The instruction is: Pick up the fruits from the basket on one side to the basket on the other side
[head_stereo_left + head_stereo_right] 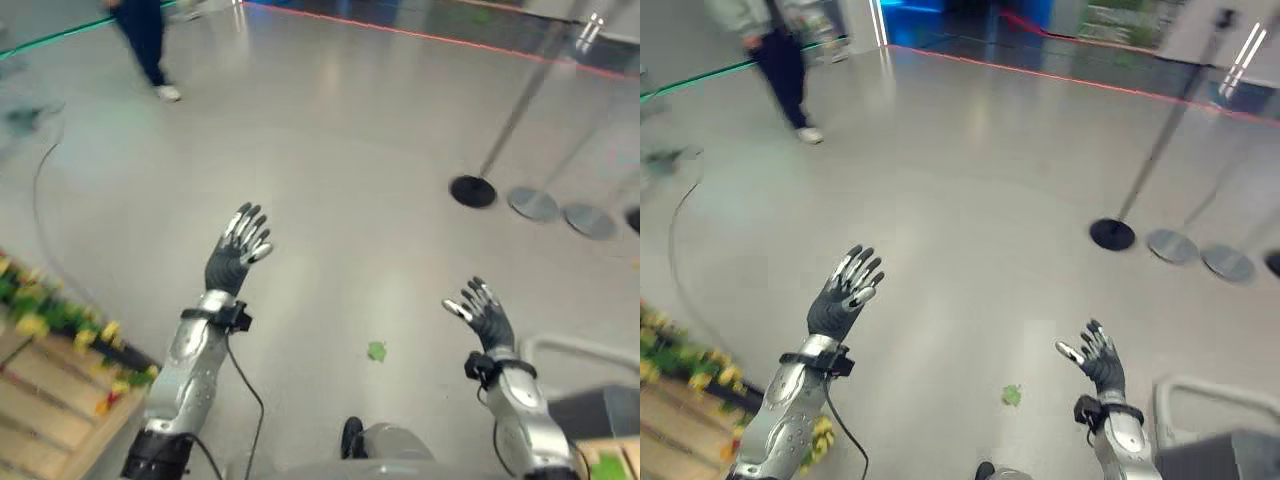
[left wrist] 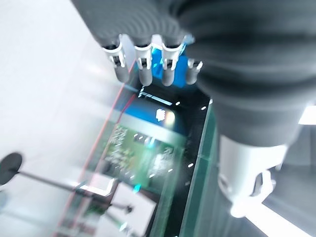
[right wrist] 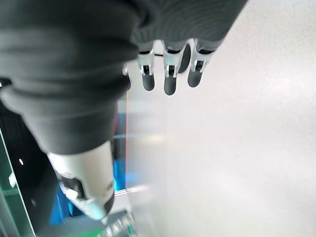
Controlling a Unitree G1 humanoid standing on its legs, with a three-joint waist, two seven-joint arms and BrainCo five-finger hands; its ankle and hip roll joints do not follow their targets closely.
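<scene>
grey floor [image 1: 330,170] lies under both empty, spread robot hands [image 1: 238,252] [image 1: 482,312], so any reach risks grasping nothing.

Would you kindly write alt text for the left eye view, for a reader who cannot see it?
Both robot hands are raised open and empty over a glossy grey floor, the left hand higher than the right hand. A small green scrap lies between them; a person's dark-trousered legs and round-based barrier posts stand beyond.
</scene>
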